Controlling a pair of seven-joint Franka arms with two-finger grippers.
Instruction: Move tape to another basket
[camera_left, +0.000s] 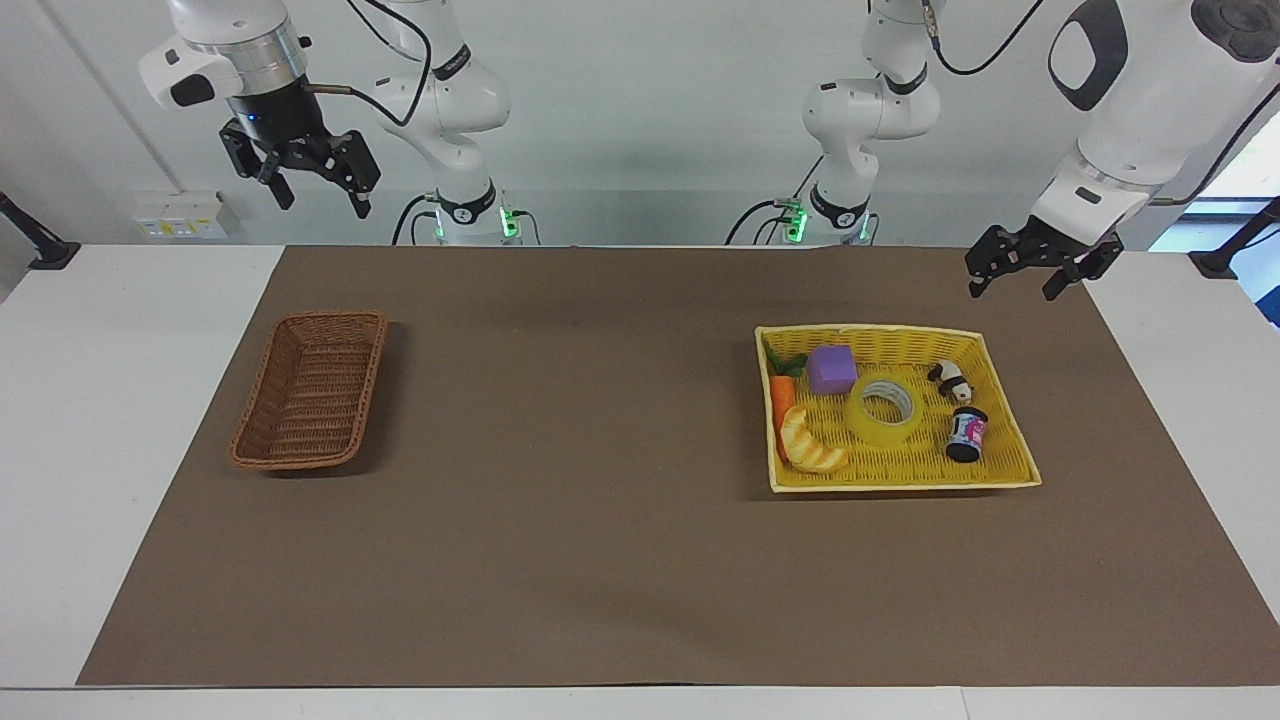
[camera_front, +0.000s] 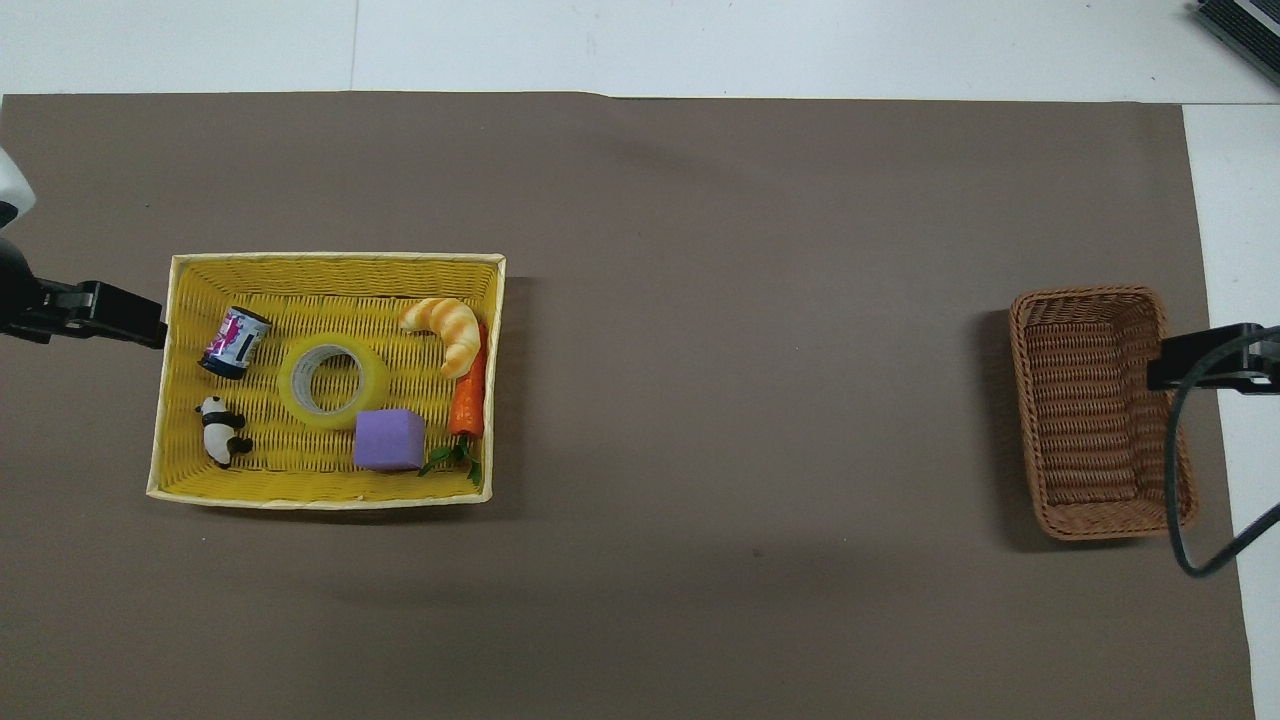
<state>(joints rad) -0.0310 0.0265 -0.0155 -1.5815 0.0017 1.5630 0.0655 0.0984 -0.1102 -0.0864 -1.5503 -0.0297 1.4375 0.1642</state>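
The tape (camera_left: 880, 428), a yellow translucent roll with a pale core, lies flat in the middle of the yellow woven basket (camera_left: 870, 330); it also shows in the overhead view (camera_front: 295, 385). The small brown wicker basket (camera_left: 310, 395) stands empty toward the right arm's end of the table (camera_front: 1095, 410). My left gripper (camera_left: 1015, 285) is open and empty, in the air just outside the yellow basket (camera_front: 335, 260) on the left arm's end. My right gripper (camera_left: 320, 200) is open and empty, high up by the brown basket's outer edge.
In the yellow basket around the tape lie a croissant toy (camera_left: 808, 445), a carrot (camera_left: 782, 395), a purple cube (camera_left: 832, 370), a panda figure (camera_left: 950, 380) and a small can (camera_left: 967, 433). A brown mat (camera_left: 600, 450) covers the table between the two baskets.
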